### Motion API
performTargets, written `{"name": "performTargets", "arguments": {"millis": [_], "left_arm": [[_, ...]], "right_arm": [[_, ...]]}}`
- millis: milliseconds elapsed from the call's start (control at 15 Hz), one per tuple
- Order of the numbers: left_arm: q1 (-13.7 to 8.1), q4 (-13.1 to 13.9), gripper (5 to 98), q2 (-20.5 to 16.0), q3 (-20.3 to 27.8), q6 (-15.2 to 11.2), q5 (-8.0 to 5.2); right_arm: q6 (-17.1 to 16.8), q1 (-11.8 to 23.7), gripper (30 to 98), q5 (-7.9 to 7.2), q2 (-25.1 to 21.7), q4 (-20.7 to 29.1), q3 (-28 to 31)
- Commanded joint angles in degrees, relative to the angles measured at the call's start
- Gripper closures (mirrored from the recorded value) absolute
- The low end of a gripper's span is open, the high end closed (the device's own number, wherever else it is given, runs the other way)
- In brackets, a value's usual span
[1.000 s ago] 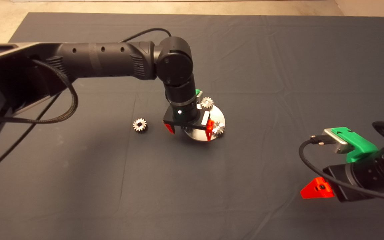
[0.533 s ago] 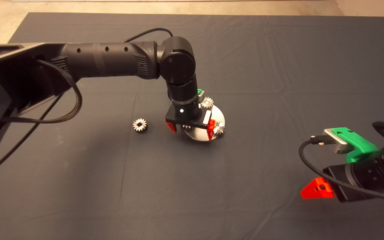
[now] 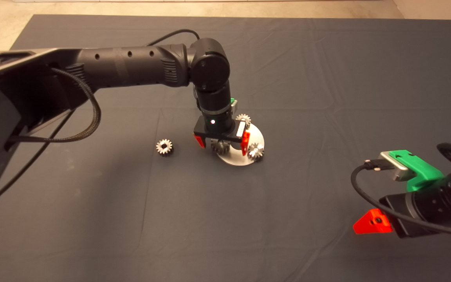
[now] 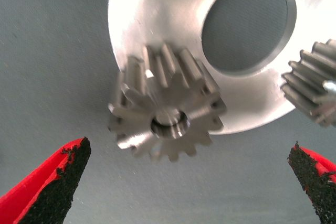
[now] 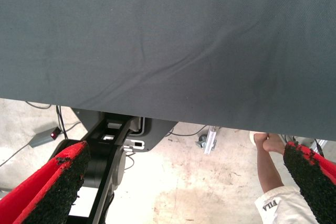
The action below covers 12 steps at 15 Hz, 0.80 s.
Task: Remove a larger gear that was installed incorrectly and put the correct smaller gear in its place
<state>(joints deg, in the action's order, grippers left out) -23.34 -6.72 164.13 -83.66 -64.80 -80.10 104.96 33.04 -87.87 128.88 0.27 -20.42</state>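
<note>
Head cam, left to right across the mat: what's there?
loose gear → left gripper, open over the round plate → pinned gear on the plate's right edge → right gripper, parked

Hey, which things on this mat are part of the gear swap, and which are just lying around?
In the job: left hand, open; gear beneath it on the metal plate; loose gear on the mat.

Just there: two other gears on the plate; right hand, parked; a person's leg beyond the mat.
</note>
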Motion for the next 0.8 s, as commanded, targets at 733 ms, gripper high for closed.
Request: {"name": "performTargets", "arguments": {"millis": [733], "left_arm": [[1.4,-0.1,5.9,0.5,-3.7,4.5,-0.06]], "right_arm": [[0.0,0.9,30.9,-7.13,-0.2,-0.2,0.1]]}}
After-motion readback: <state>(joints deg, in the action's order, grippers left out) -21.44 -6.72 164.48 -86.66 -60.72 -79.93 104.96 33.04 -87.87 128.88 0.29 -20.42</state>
